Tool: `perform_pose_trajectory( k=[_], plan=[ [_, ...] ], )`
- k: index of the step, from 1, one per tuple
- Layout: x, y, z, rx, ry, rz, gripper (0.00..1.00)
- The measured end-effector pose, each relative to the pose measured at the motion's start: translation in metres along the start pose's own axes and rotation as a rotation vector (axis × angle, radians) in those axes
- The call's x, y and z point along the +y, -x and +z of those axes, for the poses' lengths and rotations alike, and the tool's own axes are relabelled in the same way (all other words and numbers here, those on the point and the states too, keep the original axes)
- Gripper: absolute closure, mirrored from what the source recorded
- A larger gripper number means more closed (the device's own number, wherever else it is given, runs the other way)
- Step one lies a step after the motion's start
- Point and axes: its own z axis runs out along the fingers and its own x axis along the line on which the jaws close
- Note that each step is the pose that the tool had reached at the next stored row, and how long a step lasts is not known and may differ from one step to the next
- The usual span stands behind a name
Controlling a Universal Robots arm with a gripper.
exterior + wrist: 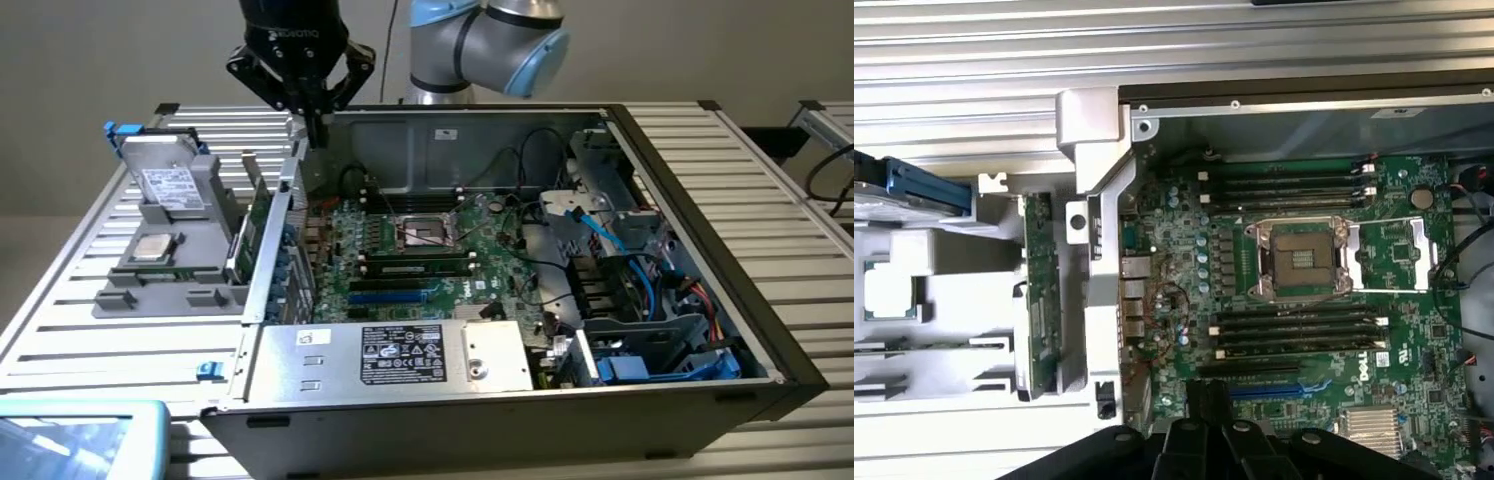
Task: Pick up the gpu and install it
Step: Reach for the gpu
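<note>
The pincer (318,122) (1206,395) hangs with its two fingers drawn together and nothing between them, touching nothing, just above the upper edge of the case wall (271,240) (1094,250). Directly below it and a little toward the exterior view's left stands the one gpu (247,235) (1041,300), upright on its long edge in a slot of the grey holder (160,285) (944,330), green board showing. The thin metal case wall rises just beside the gpu, between it and the motherboard (387,250) (1174,300), which lies flat in the open case below the pincer toward the exterior view's right. On the board there is one open processor socket (430,232) (1301,258), a bank of dark memory slots nearer the camera than the socket, and one blue slot (394,296) (1264,386) nearer still. Farther from the pincer, past the gpu, the same holder carries one hard drive (171,185) propped at a tilt and one processor chip (156,246) (889,297) lying flat. One labelled power supply (400,355) fills the case's near end, and blue cables (601,225) run through the bay to its right in the exterior view. All rests on a slatted table (107,330) (1154,50).
</note>
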Motion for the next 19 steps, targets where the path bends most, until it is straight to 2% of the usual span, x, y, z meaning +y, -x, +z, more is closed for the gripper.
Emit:
perform_pose_trajectory(
  k=[19],
  plan=[
    [-0.0011,-0.081,0.0051,0.0002,0.0006,-0.003,0.88]
  ],
)
